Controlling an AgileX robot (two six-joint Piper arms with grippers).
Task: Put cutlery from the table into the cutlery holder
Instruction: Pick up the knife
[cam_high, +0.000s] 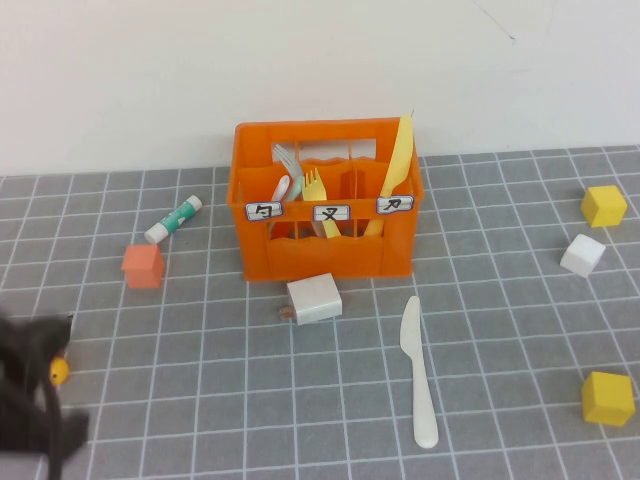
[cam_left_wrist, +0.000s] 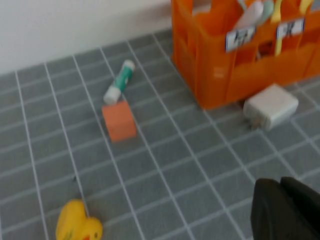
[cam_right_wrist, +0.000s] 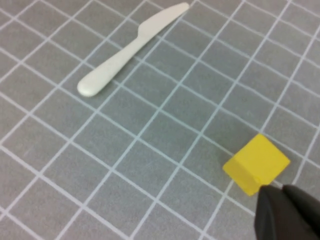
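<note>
The orange cutlery holder (cam_high: 325, 250) stands at the middle back of the table and also shows in the left wrist view (cam_left_wrist: 225, 70). The pale yellow fork (cam_high: 318, 195) stands in its middle compartment. The white knife (cam_high: 418, 370) lies flat on the table in front of the holder, to its right, and also shows in the right wrist view (cam_right_wrist: 130, 50). My left gripper (cam_left_wrist: 280, 182) is shut and empty, high at the near left, far from the holder. My right gripper (cam_right_wrist: 282, 190) is shut and empty high above the table near a yellow cube, well apart from the knife; it is out of the high view.
A grey-white fork with teal handle (cam_high: 285, 170) and a long yellow knife (cam_high: 395, 170) stand in the holder. A white block (cam_high: 314, 298) lies at its front. A glue stick (cam_high: 173, 219), an orange cube (cam_high: 143, 265) and a yellow duck (cam_high: 60, 372) are left; two yellow cubes (cam_high: 607, 397) and a white cube (cam_high: 582, 254) are right.
</note>
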